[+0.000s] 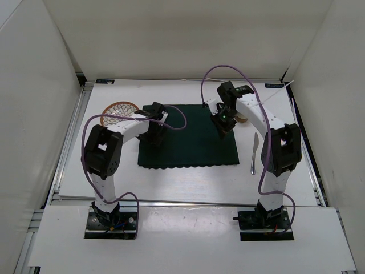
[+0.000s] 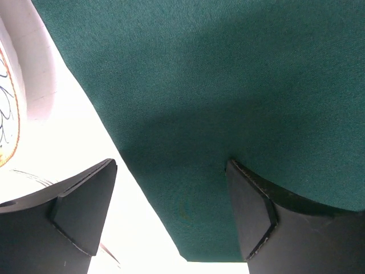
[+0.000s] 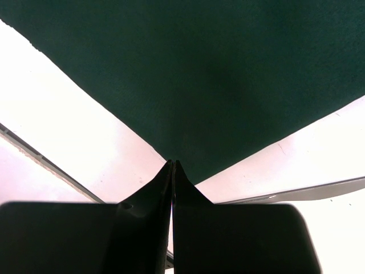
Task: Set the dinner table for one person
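Observation:
The dark green placemat (image 1: 188,142) lies flat in the middle of the white dinner table (image 1: 188,182). My left gripper (image 1: 157,140) hangs low over the mat's left side. In the left wrist view it (image 2: 171,165) is open and empty, with one corner of the mat (image 2: 228,85) between the fingers. My right gripper (image 1: 224,132) is at the mat's right side. In the right wrist view it (image 3: 173,164) is shut, with its tips well above a corner of the mat (image 3: 199,68), which runs in behind the fingers.
A patterned plate (image 1: 118,112) sits at the back left of the table, and its rim shows in the left wrist view (image 2: 7,103). A knife (image 1: 254,153) lies to the right of the mat. A small pale thing (image 1: 243,119) is half hidden behind the right arm.

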